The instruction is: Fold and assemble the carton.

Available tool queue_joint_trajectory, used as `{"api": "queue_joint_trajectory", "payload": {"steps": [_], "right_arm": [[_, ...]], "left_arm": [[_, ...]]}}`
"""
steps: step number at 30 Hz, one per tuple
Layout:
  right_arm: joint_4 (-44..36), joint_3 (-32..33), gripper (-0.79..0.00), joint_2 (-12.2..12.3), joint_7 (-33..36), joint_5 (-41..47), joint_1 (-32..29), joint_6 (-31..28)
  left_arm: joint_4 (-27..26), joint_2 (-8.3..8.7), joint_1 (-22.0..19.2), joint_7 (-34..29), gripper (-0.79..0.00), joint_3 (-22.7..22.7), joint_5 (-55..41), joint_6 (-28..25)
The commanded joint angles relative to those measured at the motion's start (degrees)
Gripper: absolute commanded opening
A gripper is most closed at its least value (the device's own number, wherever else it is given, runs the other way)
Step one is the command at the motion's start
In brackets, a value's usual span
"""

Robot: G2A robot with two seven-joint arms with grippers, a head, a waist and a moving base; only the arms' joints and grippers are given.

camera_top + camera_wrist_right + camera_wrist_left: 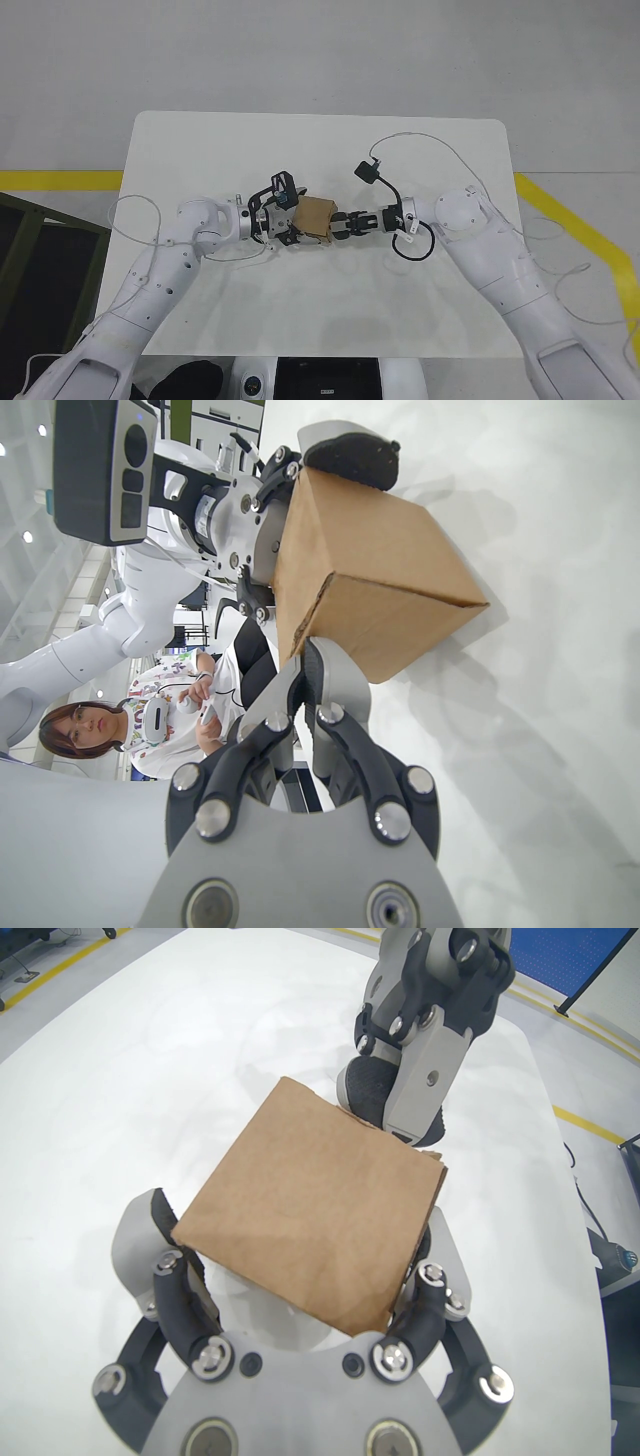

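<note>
Cardboard, probably light, stiff and easily creased: the carton sits over the middle of the table. The left gripper clamps 2 opposite walls, and the right gripper pinches its end edge. Flat panels look the safest hold.

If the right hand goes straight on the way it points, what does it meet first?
The carton: the right hand is at its near edge, seemingly pinching it. Straight behind the carton sits the left hand.
</note>
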Motion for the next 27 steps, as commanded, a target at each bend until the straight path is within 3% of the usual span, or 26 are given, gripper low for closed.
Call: {"api": "queue_joint_trajectory", "payload": {"steps": [1,9,12,16,17,18,19,27], "right_arm": [[-0.3,0.7,-0.785,0.3,0.1,-0.2,-0.4,0.0],[-0.2,4.2,-0.785,1.5,0.2,0.1,-1.9,-2.9],[0.2,5.8,-0.696,1.8,0.3,1.8,-2.2,-5.1],[0.8,7.6,-0.517,2.1,-0.5,4.0,-2.3,-8.2],[1.0,8.2,-0.409,2.2,-1.1,5.1,-2.3,-9.3],[1.3,8.5,-0.243,2.2,-1.3,5.8,-2.3,-10.4],[1.7,9.0,0.0,2.2,-1.8,6.5,-2.2,-11.5],[8.3,14.0,0.0,2.5,-10.2,8.6,0.6,-22.1]], "left_arm": [[-0.2,0.07,0.0,-0.1,0.0,-0.3,-0.5,-0.4],[-1.9,1.07,1.1,-1.3,0.0,-3.7,-5.8,-3.6],[-3.2,1.68,1.9,-2.3,0.0,-6.0,-9.3,-4.3],[-5.4,2.42,3.0,-3.5,0.0,-9.0,-11.4,-2.4],[-5.6,2.57,3.2,-3.8,0.0,-9.8,-11.5,-1.7],[-5.8,2.7,3.4,-4.0,0.0,-10.3,-11.6,-1.0],[-5.7,2.8,3.5,-4.3,0.0,-10.9,-11.8,-0.3],[-2.9,3.51,0.6,-7.6,0.0,-14.3,-12.2,2.2]]}}
